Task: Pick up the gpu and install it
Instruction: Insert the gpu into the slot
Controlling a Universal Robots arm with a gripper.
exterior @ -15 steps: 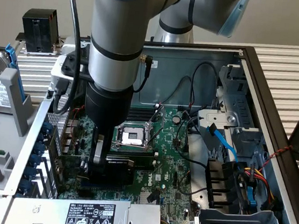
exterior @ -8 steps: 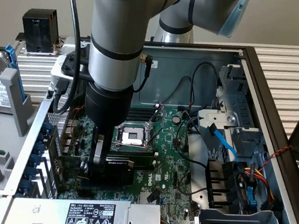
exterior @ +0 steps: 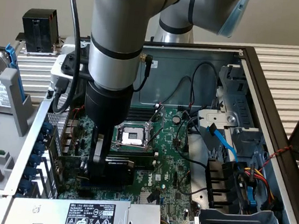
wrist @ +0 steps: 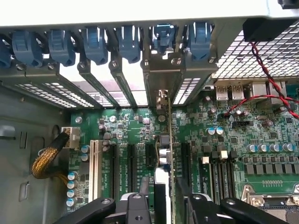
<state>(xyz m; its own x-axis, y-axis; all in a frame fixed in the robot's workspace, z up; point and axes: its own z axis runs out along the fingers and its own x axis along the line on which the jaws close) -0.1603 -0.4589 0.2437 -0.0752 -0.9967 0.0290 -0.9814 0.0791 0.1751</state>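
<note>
The gpu (exterior: 118, 169), a short card with a black shroud, stands upright in a slot of the green motherboard (exterior: 170, 163) inside the open computer case. My gripper (exterior: 97, 165) is down over its end towards the exterior view's left. In the wrist view I see the gpu (wrist: 170, 140) edge-on, its metal bracket (wrist: 162, 100) against the rear slot openings. The gripper (wrist: 163, 196) straddles the card. Its black fingers (wrist: 135, 205) stand on either side, and a thin gap shows beside the card, so the gripper looks open.
A labelled power supply (exterior: 89, 216) lies just in front of the card. The CPU socket (exterior: 132, 136) sits behind it. Drive cages and blue and black cables (exterior: 226, 148) fill the exterior view's right. Blue slot latches (wrist: 93, 44) line the rear wall, and red-black wires (wrist: 266, 79) cross nearby.
</note>
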